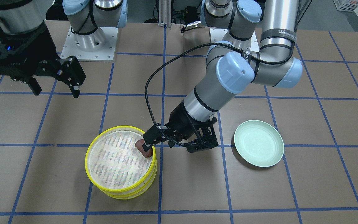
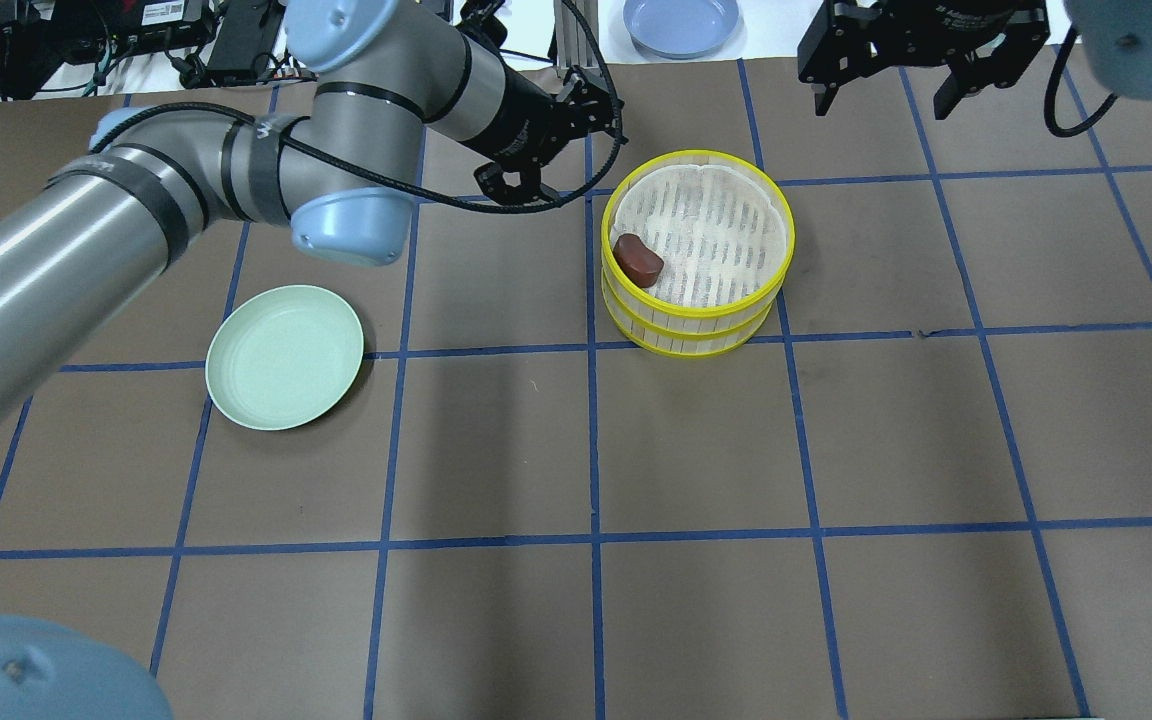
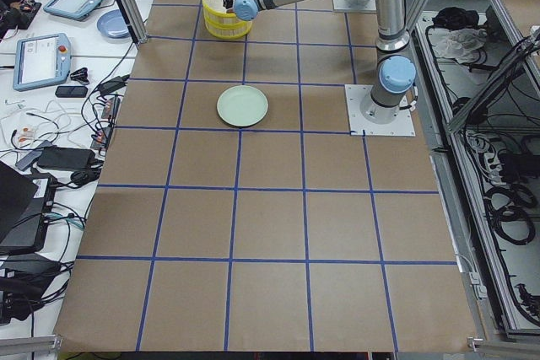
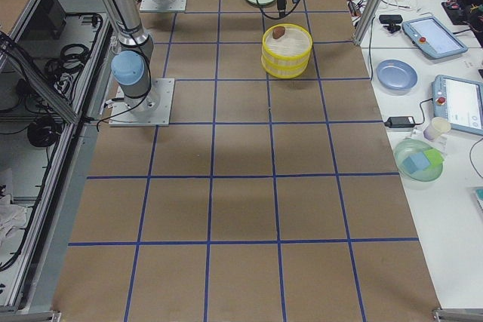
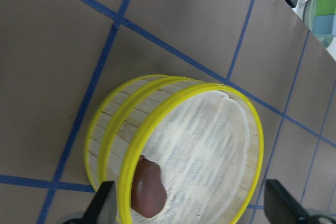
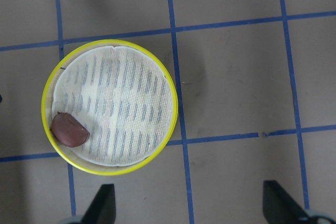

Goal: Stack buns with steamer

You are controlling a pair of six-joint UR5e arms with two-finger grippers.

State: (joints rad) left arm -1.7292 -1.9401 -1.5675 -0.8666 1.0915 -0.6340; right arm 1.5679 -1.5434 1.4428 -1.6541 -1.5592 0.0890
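1. Plainly, shows the steamer (image 2: 696,338) as two yellow-rimmed tiers stacked one on the other, standing on the brown table (image 2: 696,450).
2. Puts the dark reddish-brown bun (image 2: 638,258) on the top tier's white mesh floor, against the wall at about 8 o'clock in the overhead view, lying free of any grip.
3. Places the left gripper (image 2: 556,155) at about 10 o'clock from the steamer overhead, raised and touching neither rim nor bun.
4. Spreads that gripper's fingers (image 5: 105,205) wide at the lower corners of its wrist view, with nothing held between them.
5. Sets the right gripper (image 1: 57,88) between 10 and 11 o'clock from the steamer in the front-facing view, high above the table and well apart from the tiers.
6. Shows its fingers (image 6: 105,203) likewise wide apart and holding nothing, the steamer lying toward 9 o'clock of that wrist view.
7. Has the mint-green plate (image 2: 284,370) between 8 and 9 o'clock from the steamer overhead, well apart from it.
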